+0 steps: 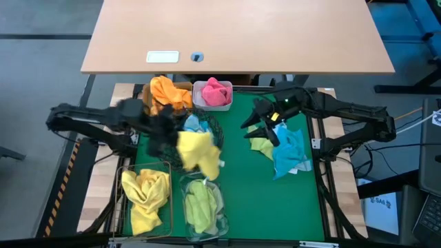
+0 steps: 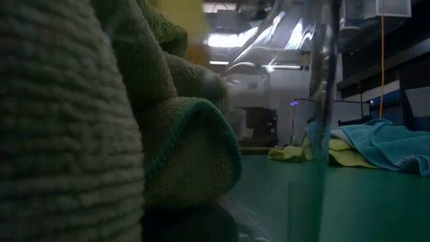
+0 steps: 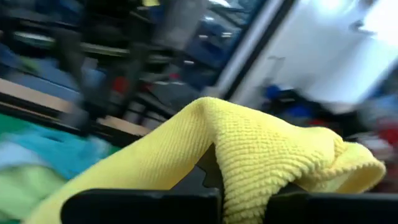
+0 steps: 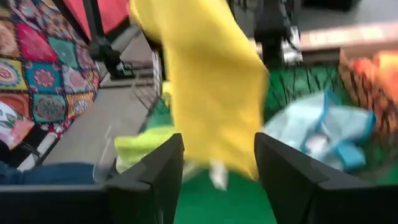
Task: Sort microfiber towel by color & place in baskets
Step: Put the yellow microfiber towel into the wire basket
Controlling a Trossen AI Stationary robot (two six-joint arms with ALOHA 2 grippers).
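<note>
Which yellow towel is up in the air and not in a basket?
The yellow towel hanging from the left gripper, which is shut on it. The other yellow towel already lies bunched in the rectangular wire basket.

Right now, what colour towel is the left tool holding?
Yellow towel in the left tool; clearest in the left wrist view.

The green table mat [image 1: 248, 193] carries 5 baskets at left and loose teal [image 1: 289, 153] and yellow-green towels [image 1: 262, 146] at right.

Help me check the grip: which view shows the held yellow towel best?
Left wrist view: the yellow towel is pinched in the left gripper. High and right wrist views show it hanging; low view shows a blur.
</note>
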